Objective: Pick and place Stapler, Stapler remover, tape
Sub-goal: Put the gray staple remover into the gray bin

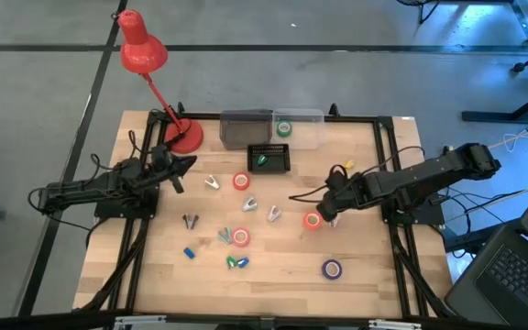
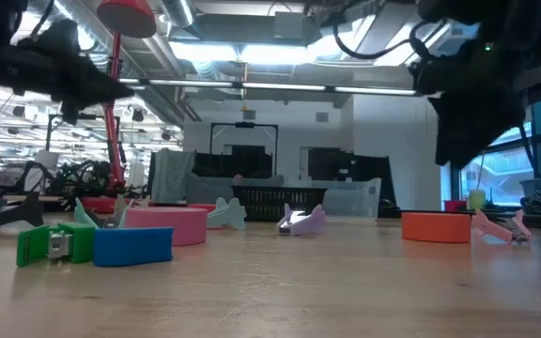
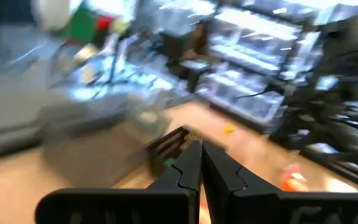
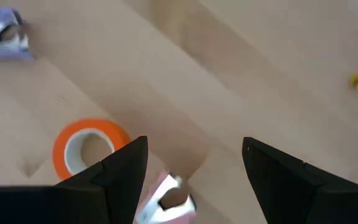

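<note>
wooden table (image 1: 273, 270) fills the high view, with a red lamp (image 1: 145, 55) at its far corner behind the left gripper (image 1: 178, 165), which hangs shut and empty. right gripper (image 4: 194, 171) hovers with jaws spread wide, holding nothing. an orange tape roll (image 4: 89, 146) lies just beside one finger, a small pink staple remover (image 4: 166, 199) right under the gap. risk, as i judge it: dropping straight down could clip the roll or catch both pieces, nudging one away.
</note>
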You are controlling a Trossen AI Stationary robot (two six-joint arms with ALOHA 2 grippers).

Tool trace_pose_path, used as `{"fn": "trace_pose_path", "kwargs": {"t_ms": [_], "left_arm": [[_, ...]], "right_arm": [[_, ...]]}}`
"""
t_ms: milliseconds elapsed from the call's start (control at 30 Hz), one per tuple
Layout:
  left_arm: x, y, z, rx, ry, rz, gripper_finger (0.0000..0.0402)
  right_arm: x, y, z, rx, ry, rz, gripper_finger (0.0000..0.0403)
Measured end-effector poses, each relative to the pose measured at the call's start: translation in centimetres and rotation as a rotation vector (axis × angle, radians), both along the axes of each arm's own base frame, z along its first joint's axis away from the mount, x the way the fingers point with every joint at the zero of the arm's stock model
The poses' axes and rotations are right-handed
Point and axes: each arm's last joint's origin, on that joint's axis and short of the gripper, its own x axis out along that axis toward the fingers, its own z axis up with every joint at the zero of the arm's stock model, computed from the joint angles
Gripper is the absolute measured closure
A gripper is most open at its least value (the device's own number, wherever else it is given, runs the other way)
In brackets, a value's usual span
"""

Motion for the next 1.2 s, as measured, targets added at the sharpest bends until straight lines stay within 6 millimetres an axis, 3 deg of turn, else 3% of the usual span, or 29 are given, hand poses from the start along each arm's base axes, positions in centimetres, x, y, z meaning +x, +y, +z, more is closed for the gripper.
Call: {"fn": "trace_pose_path", "kwargs": {"t_ms": [167, 300, 433, 667, 800, 1067, 1200], "left_arm": [[0.6, -0.8, 1.4, 0.228, -0.047, -0.27, 0.0397], [0.8, -0.8, 0.8, 0.179, 0.219, -0.274, 0.0394], [1.4, -0.7, 1.1, 0.08, 0.408, -0.241, 0.0361], [4.8, -1.0, 2.2, 0.131, 0.589, -0.317, 0.0268], [7.0, -1.2, 3.1, 0.233, 0.724, -0.38, 0.0233], [11.1, -0.9, 4.6, 0.532, 1.165, -0.354, 0.023], [13.3, -0.8, 3.9, 0.626, 1.315, -0.434, 0.0239]], "right_arm": [[0.6, -1.0, 0.3, -0.161, -0.042, 0.015, 0.0139], [1.1, -1.8, 0.5, -0.235, -0.068, 0.028, 0.0139], [1.8, -2.7, 0.8, -0.261, -0.094, 0.05, 0.0139], [2.8, -3.9, 1.2, -0.292, -0.157, 0.073, 0.0139], [2.9, -4.0, 1.3, -0.299, -0.157, 0.091, 0.0139], [2.9, -4.0, 1.3, -0.304, -0.148, 0.111, 0.0139], [2.9, -4.0, 1.3, -0.305, -0.147, 0.111, 0.0139]]}}
